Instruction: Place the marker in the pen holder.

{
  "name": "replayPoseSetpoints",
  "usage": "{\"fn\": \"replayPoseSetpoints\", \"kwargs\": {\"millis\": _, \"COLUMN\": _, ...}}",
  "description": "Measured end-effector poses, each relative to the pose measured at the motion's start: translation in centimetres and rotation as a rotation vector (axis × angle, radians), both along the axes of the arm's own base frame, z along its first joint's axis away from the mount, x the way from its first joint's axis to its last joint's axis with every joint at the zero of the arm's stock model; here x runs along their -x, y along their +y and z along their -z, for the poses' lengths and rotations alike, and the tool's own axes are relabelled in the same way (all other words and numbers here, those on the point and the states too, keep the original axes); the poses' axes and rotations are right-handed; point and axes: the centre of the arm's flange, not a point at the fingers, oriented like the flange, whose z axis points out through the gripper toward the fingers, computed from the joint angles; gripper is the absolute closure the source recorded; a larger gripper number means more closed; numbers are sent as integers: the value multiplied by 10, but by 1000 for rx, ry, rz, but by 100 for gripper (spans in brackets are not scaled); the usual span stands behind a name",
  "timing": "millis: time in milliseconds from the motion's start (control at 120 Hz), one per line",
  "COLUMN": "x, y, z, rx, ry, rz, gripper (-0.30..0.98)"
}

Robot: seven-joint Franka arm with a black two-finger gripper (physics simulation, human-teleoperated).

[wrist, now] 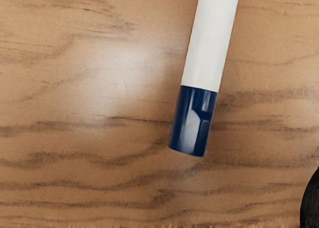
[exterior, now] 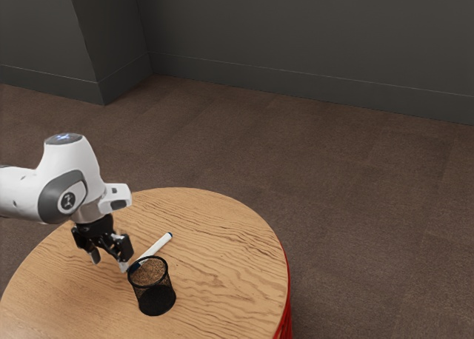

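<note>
Beside the holder [exterior: 156,298], the marker [exterior: 156,246] lies on the tabletop [exterior: 229,261]; near the holder, the fingers [exterior: 125,248] stand wide, holding nothing. The marker should be light and stiff (round, so apt to roll): best pinched across its middle.

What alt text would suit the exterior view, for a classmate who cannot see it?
A white robot arm holds its open black claw above a round wooden table, where a white-and-blue marker lies near an upright mesh pen holder.
</note>
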Motion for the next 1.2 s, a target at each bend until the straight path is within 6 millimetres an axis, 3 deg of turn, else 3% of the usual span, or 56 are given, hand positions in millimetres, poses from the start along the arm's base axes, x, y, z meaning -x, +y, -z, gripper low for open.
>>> {"fn": "replayPoseSetpoints", "kwargs": {"millis": 192, "x": 3, "y": -5, "z": 6, "rx": 14, "ry": -9, "rz": 52, "gripper": 12}}
{"fn": "replayPoseSetpoints", "kwargs": {"millis": 475, "x": -9, "y": -6, "z": 22, "rx": -1, "ry": -12, "rz": 124, "gripper": 13}}
{"fn": "replayPoseSetpoints", "kwargs": {"millis": 1075, "x": -25, "y": -11, "z": 36, "rx": 4, "ry": -46, "rz": 169, "gripper": 13}}
{"fn": "replayPoseSetpoints", "kwargs": {"millis": 1200, "x": -27, "y": -12, "z": 35, "rx": 3, "ry": -53, "rz": 176, "gripper": 22}}
